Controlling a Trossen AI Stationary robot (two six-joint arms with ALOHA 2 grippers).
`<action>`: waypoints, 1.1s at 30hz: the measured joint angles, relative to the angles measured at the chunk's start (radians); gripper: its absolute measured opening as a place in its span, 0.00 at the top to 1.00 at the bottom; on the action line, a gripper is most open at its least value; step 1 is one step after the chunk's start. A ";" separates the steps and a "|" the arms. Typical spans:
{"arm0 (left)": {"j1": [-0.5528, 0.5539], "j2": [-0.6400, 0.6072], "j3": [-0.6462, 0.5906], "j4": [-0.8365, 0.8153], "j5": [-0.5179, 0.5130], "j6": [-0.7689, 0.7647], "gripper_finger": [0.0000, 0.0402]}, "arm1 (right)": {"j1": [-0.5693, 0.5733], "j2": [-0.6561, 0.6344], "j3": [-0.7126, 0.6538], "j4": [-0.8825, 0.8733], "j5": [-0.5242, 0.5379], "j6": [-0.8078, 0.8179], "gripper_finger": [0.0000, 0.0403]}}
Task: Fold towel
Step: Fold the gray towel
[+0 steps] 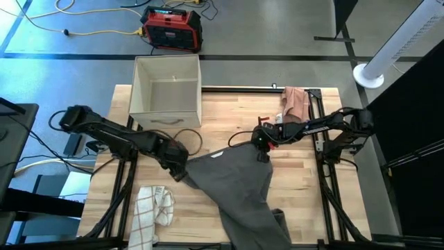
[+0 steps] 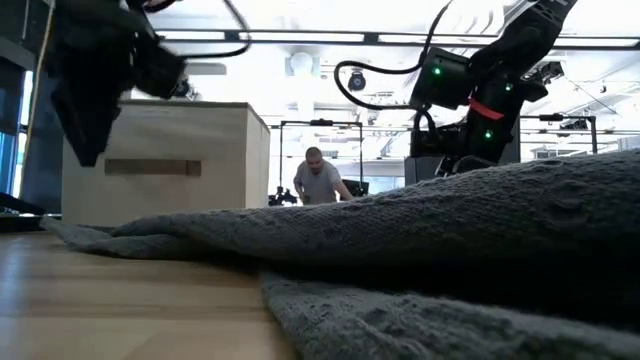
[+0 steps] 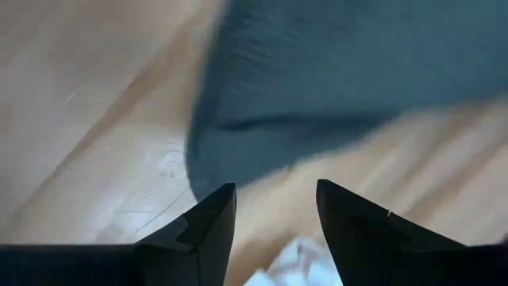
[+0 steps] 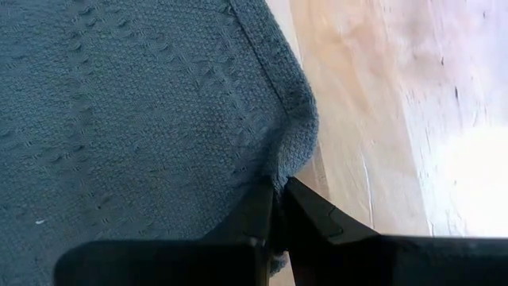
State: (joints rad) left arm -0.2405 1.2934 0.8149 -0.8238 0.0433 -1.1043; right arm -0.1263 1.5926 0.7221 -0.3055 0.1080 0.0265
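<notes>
Grey towel (image 1: pixel 239 187) spread across the lower centre of the wooden table (image 1: pixel 305 194) in the high view. Right gripper (image 4: pixel 278 208) pinched tight on the towel's corner, plain in the right wrist view. Left gripper (image 3: pixel 274 214) parted, holding nothing, towel edge just beyond its fingers. Person (image 2: pixel 318 180) behind the box (image 2: pixel 165 165), seen from the low view alone.

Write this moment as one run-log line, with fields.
task: fold towel | left pincer: open, beside grey towel corner | right pincer: shut on towel edge | towel: partly lifted
</notes>
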 joint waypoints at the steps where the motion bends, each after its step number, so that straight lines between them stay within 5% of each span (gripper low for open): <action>1: -0.001 -0.012 -0.032 0.034 -0.001 -0.055 0.58 | 0.000 0.000 0.000 0.000 0.001 0.000 0.98; 8: -0.055 0.005 -0.146 0.151 -0.081 -0.281 0.58 | 0.000 -0.001 0.000 0.004 0.003 0.005 0.98; 24: -0.111 0.160 -0.145 0.146 -0.073 -0.256 0.59 | 0.001 -0.001 0.002 0.007 -0.006 0.045 0.98; 33: -0.114 0.138 -0.147 0.130 -0.077 -0.186 0.95 | 0.007 -0.011 0.002 0.004 0.006 0.099 0.98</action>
State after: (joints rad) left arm -0.3546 1.4310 0.6682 -0.6935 -0.0334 -1.2901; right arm -0.1195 1.5820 0.7238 -0.3011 0.1138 0.1254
